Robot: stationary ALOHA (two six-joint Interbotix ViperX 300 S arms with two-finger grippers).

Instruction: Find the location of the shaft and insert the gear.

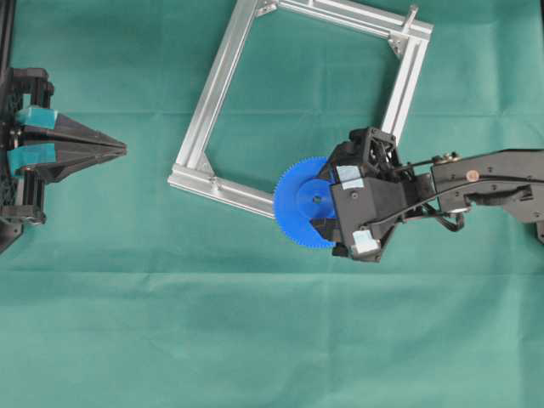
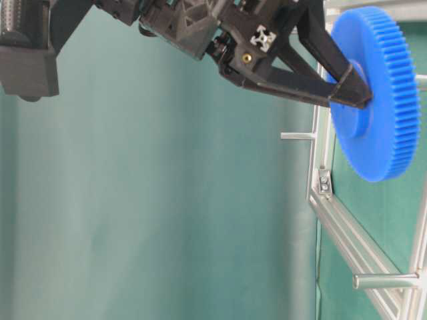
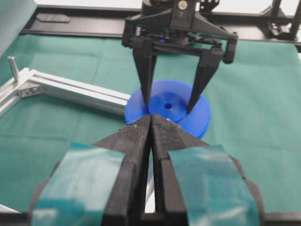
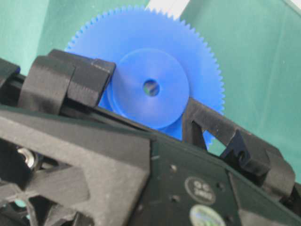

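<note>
The gear (image 1: 304,202) is clamped by the right gripper (image 3: 170,101), its two fingers pressed against opposite sides of the raised hub, so the centre hole sits midway between the fingertips and is left uncovered. The toothed disc is held flat-side down, well above the cloth (image 1: 255,340), over the near corner of the metal frame (image 1: 223,72). The left gripper (image 1: 119,150) is shut on nothing and parked well apart, so the right arm is judged to be the one that does the inserting. No shaft can be made out with certainty — only pegs are seen standing up from the frame, one at the far corner (image 1: 411,17) and, in the table-level view, one just beside the gear's rim (image 2: 297,136). The coming move is taken to turn on one relation: the hole's axis, running straight out from between the fingertips, must be lined up with the pin's own long axis before the gear is lowered — any tilt is likely to jam it.
</note>
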